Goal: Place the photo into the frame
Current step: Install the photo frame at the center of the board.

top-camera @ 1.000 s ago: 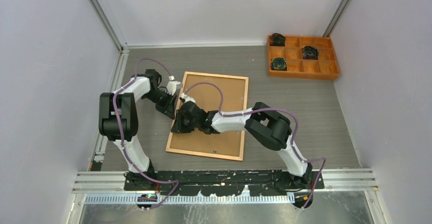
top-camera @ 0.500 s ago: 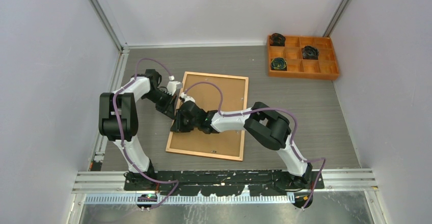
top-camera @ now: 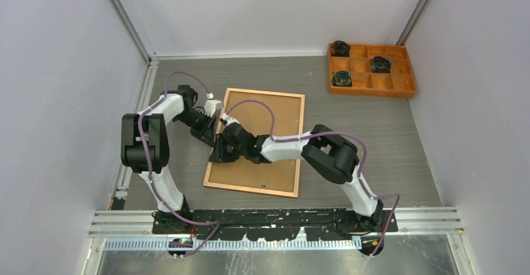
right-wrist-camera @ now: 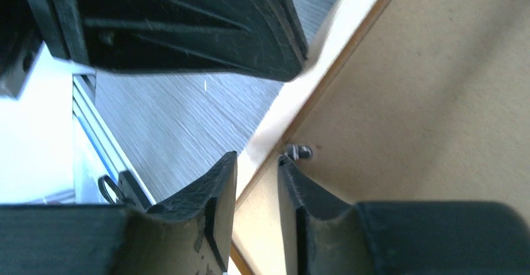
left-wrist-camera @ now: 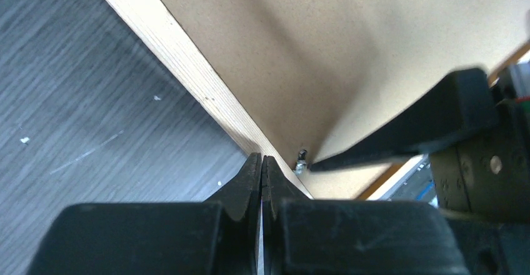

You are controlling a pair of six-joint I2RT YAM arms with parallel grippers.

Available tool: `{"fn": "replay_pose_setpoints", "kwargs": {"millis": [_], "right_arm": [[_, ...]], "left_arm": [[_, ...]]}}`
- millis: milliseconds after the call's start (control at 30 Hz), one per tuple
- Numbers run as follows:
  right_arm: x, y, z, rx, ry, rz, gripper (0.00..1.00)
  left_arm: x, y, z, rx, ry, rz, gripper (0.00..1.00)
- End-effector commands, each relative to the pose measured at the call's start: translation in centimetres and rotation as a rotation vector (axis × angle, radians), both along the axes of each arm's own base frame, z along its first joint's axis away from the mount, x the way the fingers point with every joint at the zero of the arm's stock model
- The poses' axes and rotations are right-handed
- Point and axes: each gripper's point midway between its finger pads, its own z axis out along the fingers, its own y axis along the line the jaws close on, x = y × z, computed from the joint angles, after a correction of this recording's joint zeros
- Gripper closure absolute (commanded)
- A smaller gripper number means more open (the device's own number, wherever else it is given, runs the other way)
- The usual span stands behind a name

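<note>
Frame [left-wrist-camera: 187, 69]: face-down, centre of the top view, long axis bottom-to-top, backing board [top-camera: 269, 115] uppermost. Photo not visible.
Left hand [left-wrist-camera: 261, 162]: clenched, empty, tip at the left rail.
Right hand [right-wrist-camera: 257, 162]: parted, holding nothing, straddling the rail-board seam, clip [right-wrist-camera: 299, 152] just beside its finger; likely the nearer.

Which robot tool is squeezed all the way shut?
The left tool: its two fingers press together with no gap. The right tool shows a gap between its fingers, over the frame edge.
</note>
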Motion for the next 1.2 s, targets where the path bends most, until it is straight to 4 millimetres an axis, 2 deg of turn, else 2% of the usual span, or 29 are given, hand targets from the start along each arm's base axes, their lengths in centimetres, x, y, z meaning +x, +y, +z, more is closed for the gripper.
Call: {"fn": "replay_pose_setpoints", "kwargs": {"millis": [0,33,133,233,333,433,600,833,1033,1167], "right_arm": [[1.9,-2.4,6.5,0.085,-0.112,-0.007,0.59],[2.2,-3.2,7.5,0.104,-0.120,-0.021,0.54],[5.1,-6.0,9.2,0.143,-0.110,-0.092,0.45],[7.9,-8.0,8.7,0.142,-0.081,-0.144,0.43],[10.4,-8.7,7.0,0.127,-0.025,-0.161,0.43],[12.5,-8.5,6.0,0.108,0.003,-0.160,0.43],[14.2,-7.4,4.1,0.099,0.032,-0.153,0.43],[16.5,-6.7,3.0,0.107,0.047,-0.162,0.43],[18.1,-6.3,1.7,0.111,0.065,-0.176,0.43],[19.3,-6.0,1.5,0.118,0.061,-0.186,0.44]], "left_arm": [[0.6,0.4,2.8,-0.087,0.001,0.042,0.99],[0.9,0.5,3.4,-0.107,-0.005,0.055,0.99],[1.9,0.8,4.5,-0.138,-0.028,0.079,0.99],[2.4,0.2,4.6,-0.173,-0.019,0.099,0.99],[3.0,-0.1,4.3,-0.193,-0.004,0.117,0.99],[3.3,-0.2,3.7,-0.205,0.009,0.127,1.00],[4.2,-0.7,2.8,-0.240,0.038,0.144,0.99],[4.8,-1.1,1.6,-0.256,0.062,0.144,1.00],[4.8,-1.0,0.6,-0.243,0.076,0.145,0.99],[4.6,-0.9,0.4,-0.238,0.073,0.143,1.00]]}}
